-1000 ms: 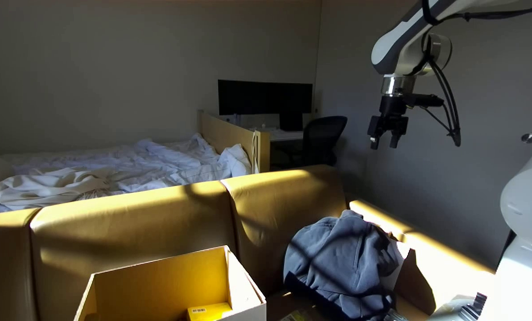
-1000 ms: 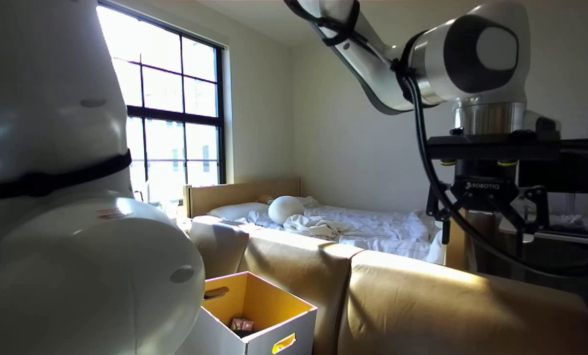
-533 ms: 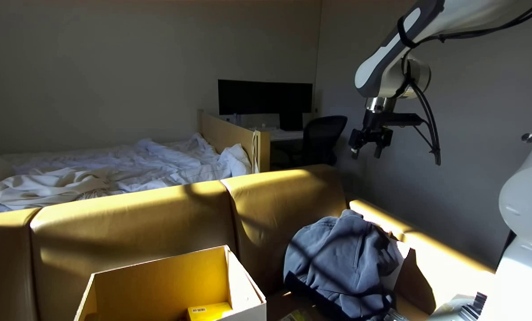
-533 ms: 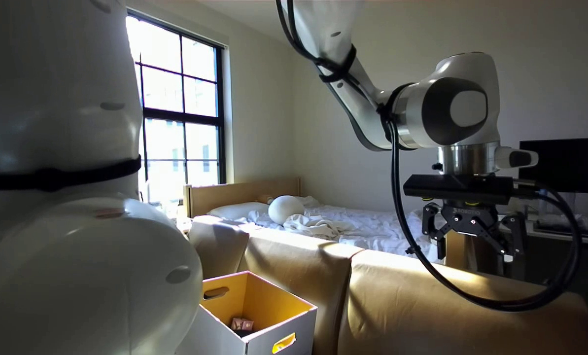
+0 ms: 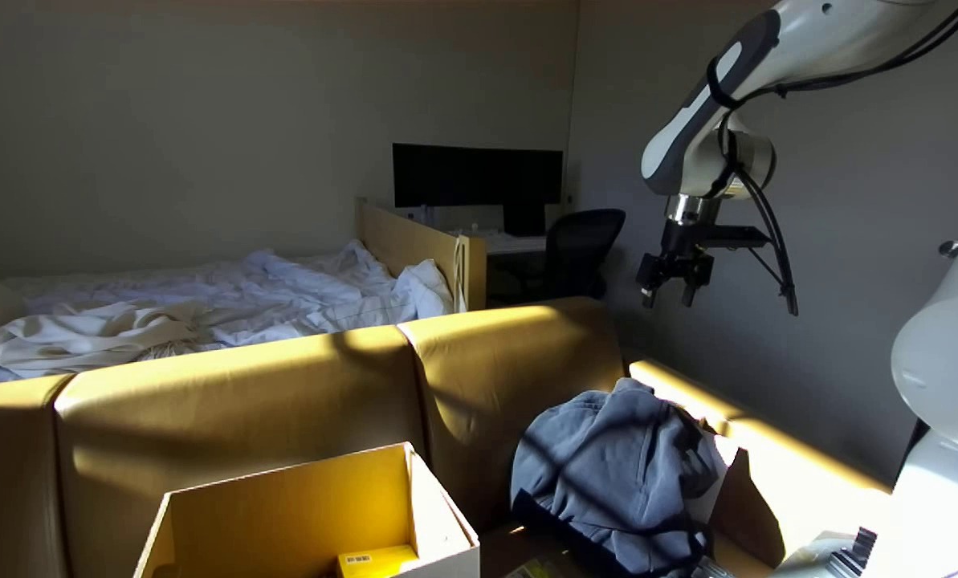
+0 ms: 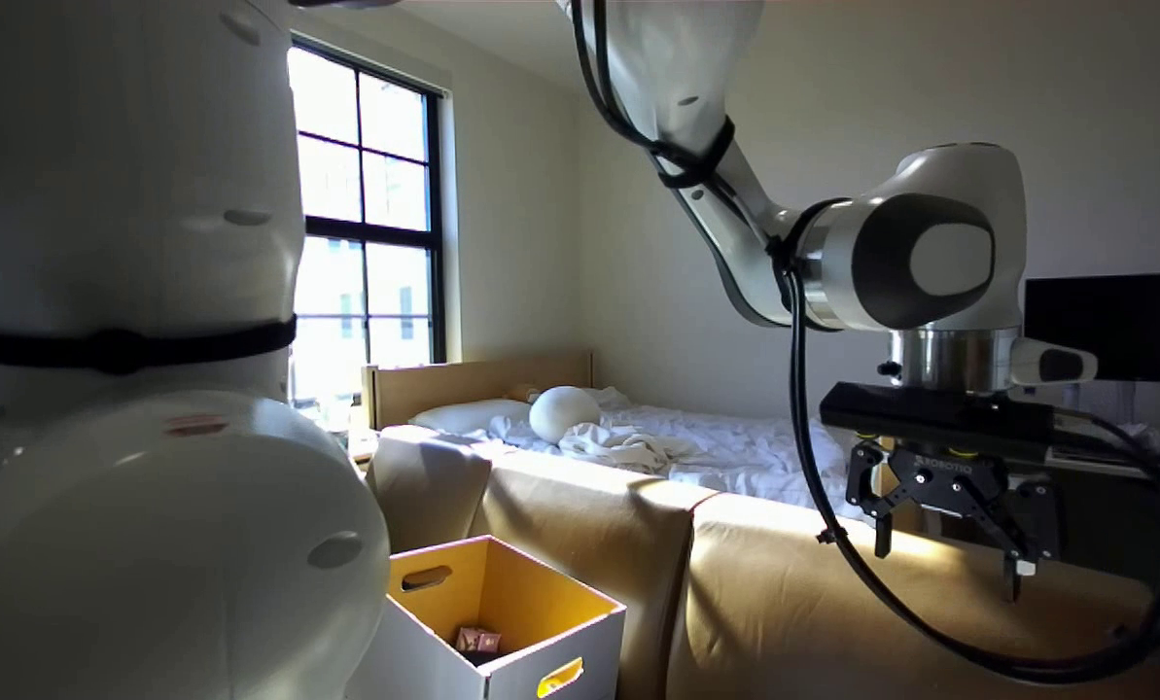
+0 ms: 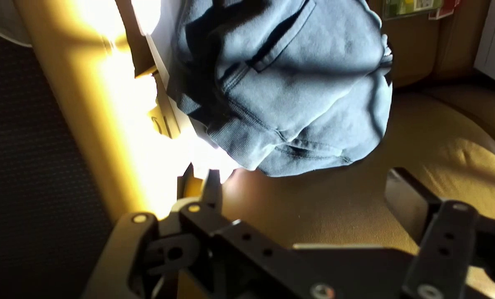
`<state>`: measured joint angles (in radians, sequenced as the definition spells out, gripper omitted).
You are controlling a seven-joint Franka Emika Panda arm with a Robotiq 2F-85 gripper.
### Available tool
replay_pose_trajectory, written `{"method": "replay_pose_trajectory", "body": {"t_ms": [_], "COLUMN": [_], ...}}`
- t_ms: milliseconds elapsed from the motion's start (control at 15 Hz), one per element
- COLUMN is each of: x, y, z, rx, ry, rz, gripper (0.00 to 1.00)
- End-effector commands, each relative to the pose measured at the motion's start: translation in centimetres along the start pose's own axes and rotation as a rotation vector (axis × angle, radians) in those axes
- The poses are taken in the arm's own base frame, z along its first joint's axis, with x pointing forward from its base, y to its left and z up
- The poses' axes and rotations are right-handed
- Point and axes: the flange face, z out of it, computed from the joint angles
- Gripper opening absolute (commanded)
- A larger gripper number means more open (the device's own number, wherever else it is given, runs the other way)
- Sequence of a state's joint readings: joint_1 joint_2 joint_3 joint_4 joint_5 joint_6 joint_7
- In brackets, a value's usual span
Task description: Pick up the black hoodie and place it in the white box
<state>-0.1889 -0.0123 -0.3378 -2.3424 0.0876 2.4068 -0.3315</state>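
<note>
The hoodie, dark blue-grey in the light, lies bunched on the sofa seat by the armrest in an exterior view (image 5: 607, 474). It fills the upper middle of the wrist view (image 7: 309, 83) and is out of view in the remaining exterior view. My gripper (image 5: 668, 300) hangs in the air above the hoodie, pointing down. It is open and empty, its jaws wide apart, in the wrist view (image 7: 305, 182). The hoodie's edge lies ahead of the fingertips there, apart from them. The white box (image 6: 599, 649), yellow-brown inside and open at the top, shows in both exterior views (image 5: 456, 559).
The sofa backrest (image 5: 519, 345) stands behind the hoodie and box. The sunlit armrest (image 5: 792, 461) runs beside the hoodie. A white panel (image 5: 707, 490) shows behind the hoodie. A yellow carton (image 5: 376, 560) lies in the box. A bed (image 6: 735, 452) stands beyond the sofa.
My gripper has come down through the air and shifted a little left in an exterior view. It stays open. The hoodie and the box have not moved.
</note>
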Motion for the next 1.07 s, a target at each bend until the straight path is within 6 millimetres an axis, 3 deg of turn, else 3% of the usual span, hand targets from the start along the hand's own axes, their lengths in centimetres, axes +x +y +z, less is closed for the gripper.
{"method": "replay_pose_trajectory", "body": {"t_ms": [0,267,333,733,1000], "x": [0.2,0.6,-0.3,0.9,1.5], "y": [3.5,5.5,4.8,4.8,4.0], "z": [4.6,8.2,7.0,9.3,14.8], "rx": [0.051,0.103,0.076,0.047,0.109], "ry": [-0.048,-0.091,-0.085,-0.083,-0.141], "rz": [-0.040,-0.102,-0.070,-0.109,-0.180], "gripper": [1.00,1.00,1.00,1.00,1.00]}}
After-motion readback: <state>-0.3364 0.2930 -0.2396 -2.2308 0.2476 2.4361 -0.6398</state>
